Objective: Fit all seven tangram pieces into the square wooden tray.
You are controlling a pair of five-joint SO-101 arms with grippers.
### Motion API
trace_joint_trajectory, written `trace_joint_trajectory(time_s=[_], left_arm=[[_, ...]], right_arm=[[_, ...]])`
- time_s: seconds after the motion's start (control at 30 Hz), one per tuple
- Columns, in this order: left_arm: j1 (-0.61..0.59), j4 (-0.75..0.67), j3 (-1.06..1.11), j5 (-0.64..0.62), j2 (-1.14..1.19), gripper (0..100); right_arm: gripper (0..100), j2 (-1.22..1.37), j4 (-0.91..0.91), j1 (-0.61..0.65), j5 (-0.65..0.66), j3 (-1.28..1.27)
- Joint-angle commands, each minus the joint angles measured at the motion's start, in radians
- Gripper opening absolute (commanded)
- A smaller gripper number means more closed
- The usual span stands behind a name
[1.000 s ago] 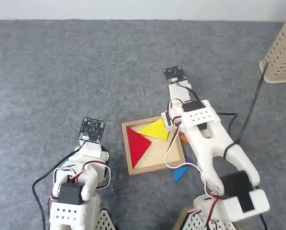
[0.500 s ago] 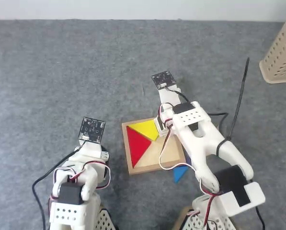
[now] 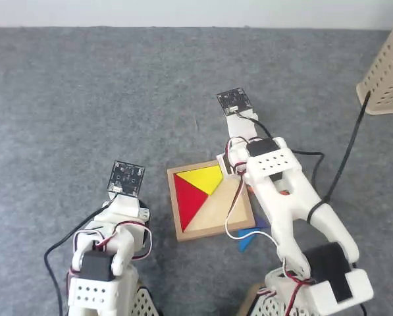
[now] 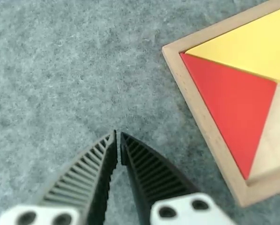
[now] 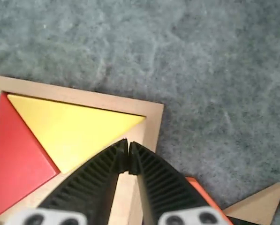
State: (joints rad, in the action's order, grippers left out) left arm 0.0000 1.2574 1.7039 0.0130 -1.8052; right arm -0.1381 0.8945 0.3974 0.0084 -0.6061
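The square wooden tray [image 3: 182, 232] lies between the two arms. A yellow triangle [image 3: 202, 178] fills its far side and a red triangle [image 3: 187, 197] its left side, edge to edge. My right gripper [image 5: 128, 143] is shut on nothing, its tips just over the yellow triangle [image 5: 76, 129] near the tray's far right corner [image 5: 151, 123]. A blue piece [image 3: 248, 237] pokes out under the right arm. My left gripper [image 4: 118, 136] is shut and empty over the carpet, short of the tray's corner [image 4: 171, 50].
An orange piece [image 5: 204, 190] and a plain wooden triangle [image 5: 258, 205] lie on the grey carpet just outside the tray's right rim. A beige perforated container [image 3: 387, 69] stands at the far right. Open carpet stretches to the left and beyond the tray.
The yellow triangle slid left and settled flat against the red one. The right arm swung left, then came back right. The left arm stayed still.
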Motion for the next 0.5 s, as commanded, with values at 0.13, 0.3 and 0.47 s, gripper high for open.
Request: trace_joint_trajectory(time_s=[0.13,0.3,0.47], left_arm=[[-0.005,0.006,-0.019,-0.008,-0.021,1],[-0.005,0.006,-0.019,-0.008,-0.021,1],[-0.005,0.006,-0.019,-0.008,-0.021,1]], right_arm=[[7.8,-0.038,0.007,-0.008,0.049,0.006],[20.3,0.082,0.008,0.016,0.094,0.040],[14.3,0.196,0.008,0.016,0.107,0.095]])
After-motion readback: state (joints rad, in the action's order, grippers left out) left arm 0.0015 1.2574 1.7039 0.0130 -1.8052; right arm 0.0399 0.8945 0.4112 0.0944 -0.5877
